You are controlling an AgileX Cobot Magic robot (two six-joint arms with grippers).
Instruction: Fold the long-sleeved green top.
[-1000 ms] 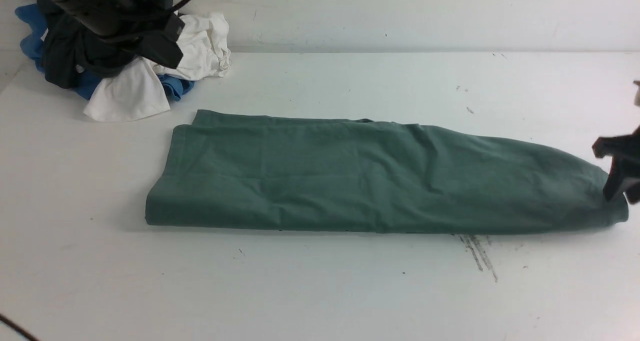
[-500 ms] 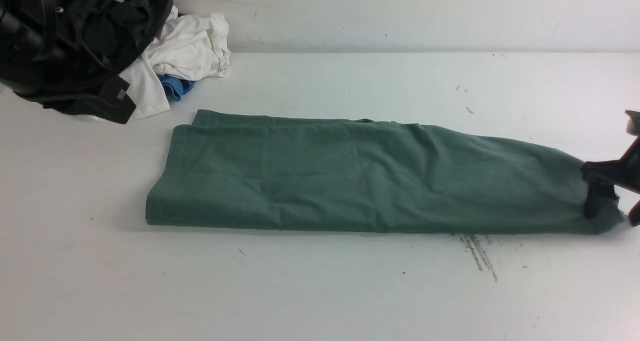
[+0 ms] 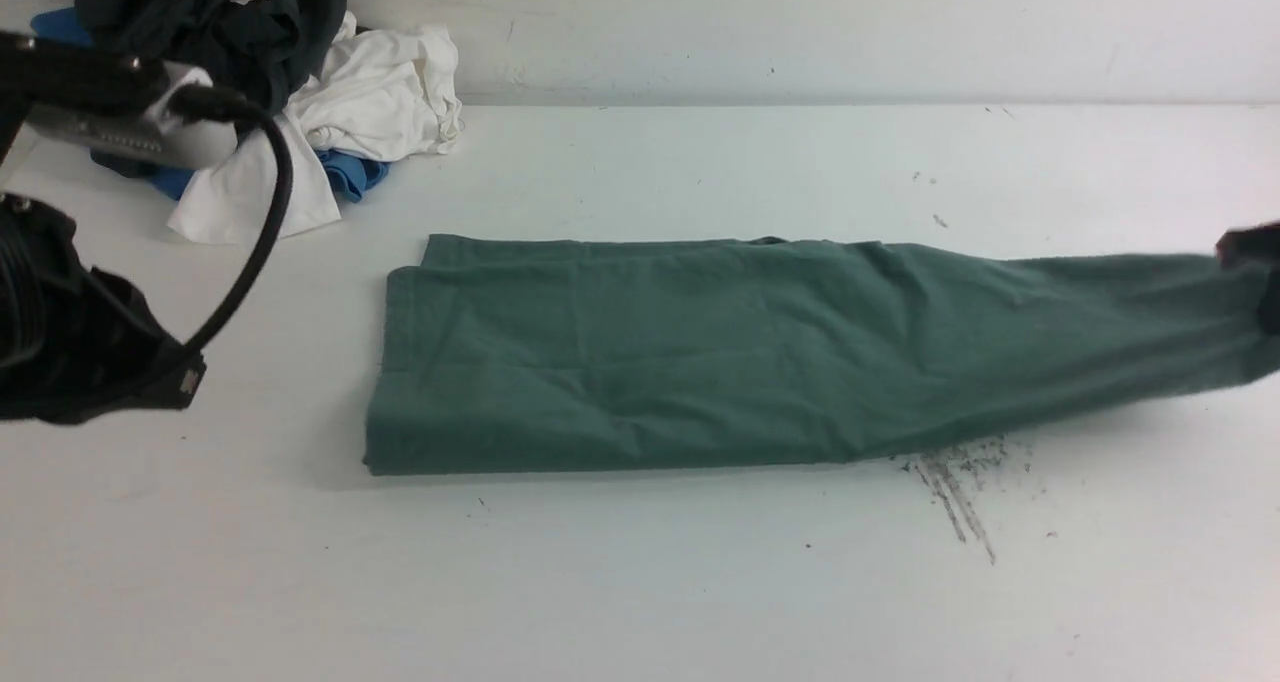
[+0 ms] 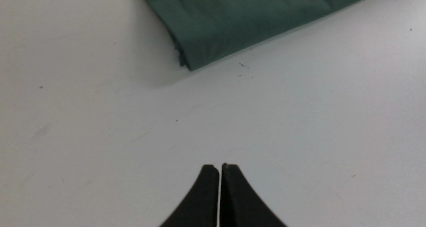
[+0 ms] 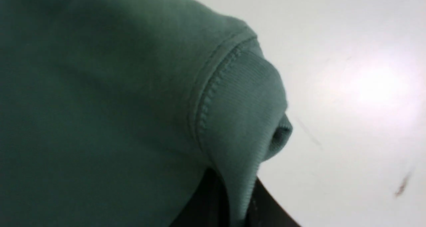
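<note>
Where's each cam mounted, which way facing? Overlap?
Front: between the arms, facing forward across the table at the green long-sleeved top; left arm on the left, right gripper at the right edge.
Left wrist: looks down past the shut left gripper at bare table and the top's corner.
Right wrist: close on the top's ribbed edge, pinched in the right gripper.
Shared: all three show the top.

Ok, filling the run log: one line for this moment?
right hand: shut on green long-sleeved top, ribbed edge | top: right end off table | left hand: shut, empty
</note>
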